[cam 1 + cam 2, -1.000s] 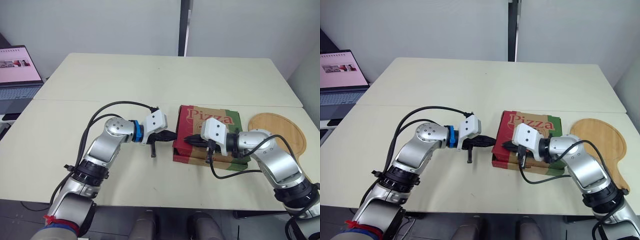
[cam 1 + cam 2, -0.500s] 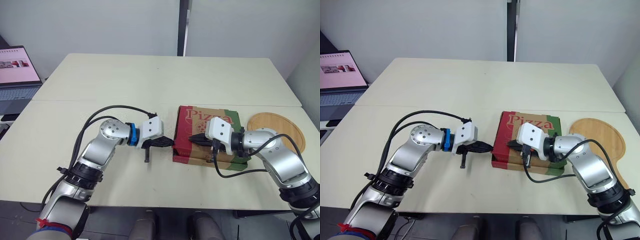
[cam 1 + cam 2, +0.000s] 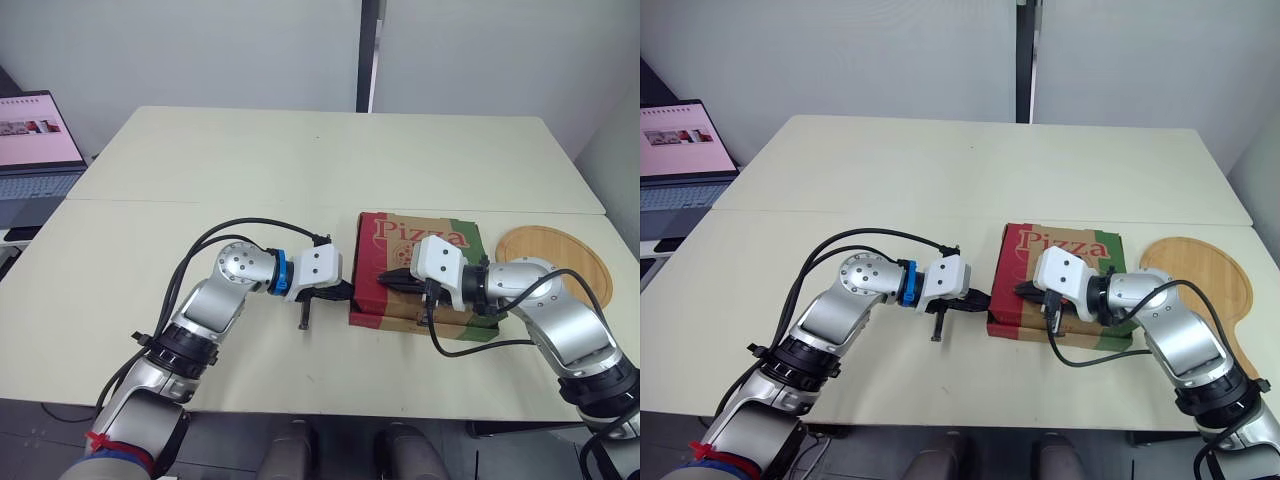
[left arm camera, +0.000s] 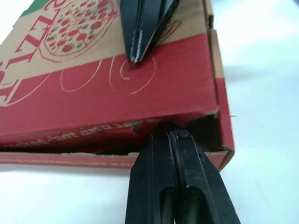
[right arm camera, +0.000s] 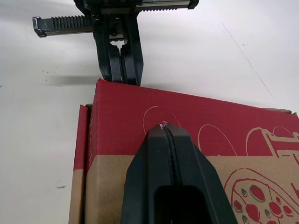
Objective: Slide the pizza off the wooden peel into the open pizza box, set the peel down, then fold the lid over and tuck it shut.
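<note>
You're in an office-type room: plain cream counters (image 3: 300, 160) pushed together, open laptop (image 3: 35, 140) at far left, bare grey partition walls (image 3: 200, 50) behind.

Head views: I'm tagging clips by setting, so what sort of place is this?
Probably an office or lab: pale tables pushed together, an open laptop at the left, bare walls behind.

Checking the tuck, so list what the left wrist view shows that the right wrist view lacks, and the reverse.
Left wrist view: a dark gap under the red lid flap at the pizza box corner, with the shut left jaws at it. Right wrist view: the left arm's toothed rack, with its jaws seen head-on. Both: the red-and-brown lid, with the shut right jaws tip-down on it.
</note>
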### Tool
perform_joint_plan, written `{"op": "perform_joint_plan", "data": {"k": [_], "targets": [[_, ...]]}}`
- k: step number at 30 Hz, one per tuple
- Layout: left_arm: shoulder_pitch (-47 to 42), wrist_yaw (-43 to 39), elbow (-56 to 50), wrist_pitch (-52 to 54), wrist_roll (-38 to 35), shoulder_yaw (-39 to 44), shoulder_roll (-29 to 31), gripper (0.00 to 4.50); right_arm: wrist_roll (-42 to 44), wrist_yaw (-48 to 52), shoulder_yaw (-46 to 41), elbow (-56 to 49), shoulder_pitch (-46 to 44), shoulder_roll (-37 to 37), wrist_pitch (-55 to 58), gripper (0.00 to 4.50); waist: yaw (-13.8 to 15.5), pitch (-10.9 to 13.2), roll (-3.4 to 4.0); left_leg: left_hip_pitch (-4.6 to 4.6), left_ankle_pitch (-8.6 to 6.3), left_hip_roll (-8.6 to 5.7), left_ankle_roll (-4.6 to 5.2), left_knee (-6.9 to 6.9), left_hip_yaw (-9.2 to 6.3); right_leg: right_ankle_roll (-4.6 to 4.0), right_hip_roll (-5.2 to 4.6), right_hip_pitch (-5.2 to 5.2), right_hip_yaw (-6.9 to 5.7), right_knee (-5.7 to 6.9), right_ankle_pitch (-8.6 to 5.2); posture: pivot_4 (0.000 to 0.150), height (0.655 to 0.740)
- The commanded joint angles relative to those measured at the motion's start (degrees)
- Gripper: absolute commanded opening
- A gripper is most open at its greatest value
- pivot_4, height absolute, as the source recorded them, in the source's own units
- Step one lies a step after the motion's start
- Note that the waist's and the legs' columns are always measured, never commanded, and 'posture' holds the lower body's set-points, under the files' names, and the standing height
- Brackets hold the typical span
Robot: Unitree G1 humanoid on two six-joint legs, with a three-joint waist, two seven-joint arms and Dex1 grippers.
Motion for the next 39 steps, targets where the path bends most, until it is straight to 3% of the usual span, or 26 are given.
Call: {"op": "perform_joint_plan", "data": {"k": [1,19,31,39], "targets": [[-0.4,-0.4,-1.4,-0.5,-0.7,0.9,0.4,0.0,-0.2,0.4,-0.6,-2.2,0.6,-0.4,-0.9,0.03,0.0,0.0,0.0,0.0,0.0,0.0,0.0,0.0,0.0,0.0,0.0,0.0,0.0,0.0,0.0,0.15,0.74],[2.0,-3.1,-5.0,4.7,-5.1,5.0,7.0,0.0,-2.3,0.7,-0.4,-0.2,4.5,-1.8,-2.5,0.03,0.0,0.0,0.0,0.01,0.0,0.03,0.0,-0.01,0.0,0.0,0.01,0.0,0.0,0.0,0.0,0.15,0.74],[5.3,-0.3,-7.1,6.0,-5.0,5.5,6.7,0.0,-0.9,-0.9,-7.5,1.3,10.1,-2.8,-5.9,0.03,0.0,0.0,0.0,0.01,0.0,0.02,0.0,-0.01,0.01,0.0,-0.01,0.02,0.01,-0.01,0.0,0.15,0.74],[6.3,1.2,-7.5,6.6,-5.1,5.3,5.9,0.0,-3.2,-0.8,-5.6,3.9,13.0,-2.7,-8.1,0.03,0.0,0.0,0.0,0.09,0.0,0.04,0.0,-0.02,0.0,0.0,0.0,0.11,0.0,-0.01,0.0,0.15,0.74]]}}
